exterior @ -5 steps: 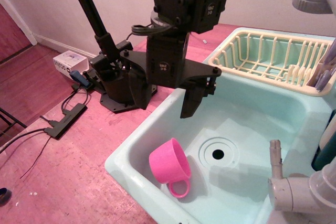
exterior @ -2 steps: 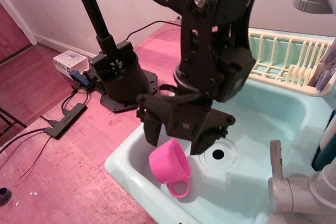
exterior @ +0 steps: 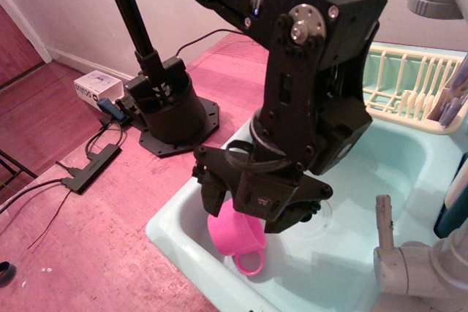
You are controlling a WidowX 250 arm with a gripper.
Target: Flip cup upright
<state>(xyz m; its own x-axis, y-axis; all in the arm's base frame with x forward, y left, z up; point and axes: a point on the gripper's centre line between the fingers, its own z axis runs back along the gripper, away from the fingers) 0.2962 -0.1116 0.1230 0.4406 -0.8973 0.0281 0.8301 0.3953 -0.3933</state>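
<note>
Down at the near-left corner of the pale turquoise plastic sink point(exterior: 409, 173), your black gripper point(exterior: 247, 211) has its two fingers spread apart, one on each side of the small bright pink plastic cup point(exterior: 238, 237). That cup lies tipped on the sink floor, loop handle toward you.

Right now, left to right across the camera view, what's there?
White box on the floor → black stand base → pink cup under the gripper → faucet → dish rack.
</note>
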